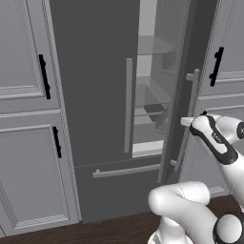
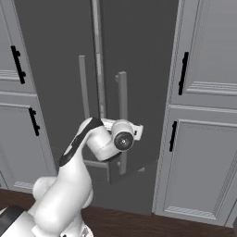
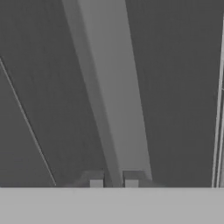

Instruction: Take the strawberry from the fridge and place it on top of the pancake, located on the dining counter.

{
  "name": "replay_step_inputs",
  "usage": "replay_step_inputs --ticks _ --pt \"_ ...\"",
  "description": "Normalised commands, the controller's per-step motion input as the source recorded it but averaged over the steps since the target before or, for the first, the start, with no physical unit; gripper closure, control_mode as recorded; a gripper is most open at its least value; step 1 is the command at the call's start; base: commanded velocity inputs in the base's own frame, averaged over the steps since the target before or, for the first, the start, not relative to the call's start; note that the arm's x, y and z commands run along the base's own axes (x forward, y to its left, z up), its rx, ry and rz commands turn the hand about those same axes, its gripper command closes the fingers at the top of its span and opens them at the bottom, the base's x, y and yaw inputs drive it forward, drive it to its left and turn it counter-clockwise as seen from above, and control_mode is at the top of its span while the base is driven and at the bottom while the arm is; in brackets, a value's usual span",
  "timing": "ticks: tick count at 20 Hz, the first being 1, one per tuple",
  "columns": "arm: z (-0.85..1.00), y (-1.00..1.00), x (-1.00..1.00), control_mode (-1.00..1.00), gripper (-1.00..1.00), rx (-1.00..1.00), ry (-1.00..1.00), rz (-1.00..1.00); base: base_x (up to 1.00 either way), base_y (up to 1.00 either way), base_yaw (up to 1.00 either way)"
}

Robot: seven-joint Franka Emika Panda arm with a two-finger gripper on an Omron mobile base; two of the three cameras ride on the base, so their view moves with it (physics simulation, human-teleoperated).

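Grey panelled cabinets [image 1: 28, 157] with black handles [image 1: 44, 76] flank a tall dark grey fridge [image 1: 90, 95], all standing on a dark wooden floor [image 1: 109, 231].

Fridge's right door [image 1: 183, 71] stands partly open in the left base view; through the gap, a pale interior with glass shelves [image 1: 155, 47]. Contents too dim to make out; no strawberry can be picked out on the shelves from here. Left door is closed, its long light grey handle [image 1: 128, 105] upright. Bottom drawer below with a horizontal bar [image 1: 126, 170].

Arm reaches up from the base to the right door's vertical handle [image 1: 190, 119]. In the hand view that handle [image 3: 116, 100] runs as a pale bar straight up from behind the right finger tip. Claw [image 3: 113, 180] is partly open in front of the handle. In the right base view, the wrist sits against the same handle [image 2: 122, 106], about midway down the door.
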Motion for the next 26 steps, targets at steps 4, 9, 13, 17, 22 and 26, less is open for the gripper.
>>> replay_step_inputs --ticks 4,9,13,17,22,26 --pt "0.0 0.0 -0.29 -1.0 -1.0 0.0 0.01 0.0 0.0 0.0 0.0" --pt "0.0 -0.33 -0.68 -1.0 -1.0 0.0 0.0 -0.01 0.0 0.0 0.0" --pt "0.18 0.05 -0.74 -1.0 -1.0 -0.07 0.0 -0.18 0.0 0.0 0.0" --pt "0.37 0.57 -0.1 -1.0 -1.0 -0.24 0.0 -0.33 0.0 0.0 0.0" --pt "0.49 0.78 0.14 -1.0 -1.0 -0.28 0.07 -0.26 0.0 0.0 0.0" --pt "0.4 0.81 0.48 -1.0 -1.0 -0.26 0.2 -0.17 0.0 0.0 0.0"
